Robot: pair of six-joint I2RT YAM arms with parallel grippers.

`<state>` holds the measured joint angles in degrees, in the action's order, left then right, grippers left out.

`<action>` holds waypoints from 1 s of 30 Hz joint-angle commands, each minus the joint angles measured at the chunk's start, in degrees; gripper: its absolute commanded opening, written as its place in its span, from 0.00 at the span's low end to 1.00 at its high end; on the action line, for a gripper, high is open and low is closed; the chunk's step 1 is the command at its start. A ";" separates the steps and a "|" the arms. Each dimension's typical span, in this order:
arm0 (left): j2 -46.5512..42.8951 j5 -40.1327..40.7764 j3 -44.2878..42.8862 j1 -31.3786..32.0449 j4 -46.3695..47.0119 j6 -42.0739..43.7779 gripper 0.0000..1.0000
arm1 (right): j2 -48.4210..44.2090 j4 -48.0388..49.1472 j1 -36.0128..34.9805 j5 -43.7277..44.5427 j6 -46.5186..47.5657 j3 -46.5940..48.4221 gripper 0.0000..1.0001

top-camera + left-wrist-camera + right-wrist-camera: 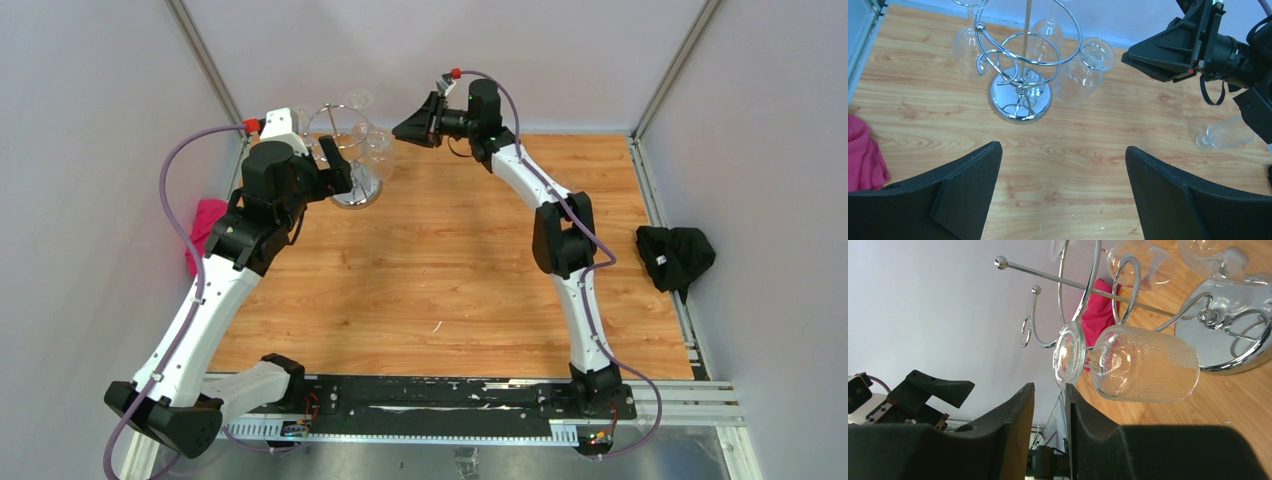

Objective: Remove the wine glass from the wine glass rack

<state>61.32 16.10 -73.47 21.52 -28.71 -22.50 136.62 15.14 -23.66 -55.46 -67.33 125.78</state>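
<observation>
Wine glass rack (pixel 352 160), far left of table, partly hidden behind my left gripper (pixel 1063 187), whose fingers are spread wide and empty. Wine glass (pixel 1128 365) hangs from a hook just beyond my right gripper (pixel 1049 427), fingers nearly closed, holding nothing. Other glasses cut off.

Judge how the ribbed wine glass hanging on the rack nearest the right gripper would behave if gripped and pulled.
The wine glass looks thin and clear, so probably fragile and slippery. It hangs by its foot on a hook of the wine glass rack, so pulling may tip that slender stand.
</observation>
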 commanded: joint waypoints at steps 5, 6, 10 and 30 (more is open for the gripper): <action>-1.65 0.93 0.61 0.26 0.00 0.79 1.00 | -0.34 -1.28 0.55 0.27 1.62 -0.58 0.34; -1.67 1.02 0.61 0.28 0.02 0.87 1.00 | 0.11 -1.13 0.59 0.34 1.39 -0.31 0.34; -1.96 1.52 0.61 0.23 -0.21 1.05 1.00 | 1.73 -2.99 -0.01 0.31 1.35 2.97 0.34; -2.86 2.52 0.61 0.19 -0.82 1.82 1.00 | 6.79 -7.37 -2.06 0.53 1.24 10.17 0.34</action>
<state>59.46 17.23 -73.47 21.52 -29.06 -21.74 141.80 8.36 -24.38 -54.87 -65.47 131.96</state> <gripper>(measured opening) 0.997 0.343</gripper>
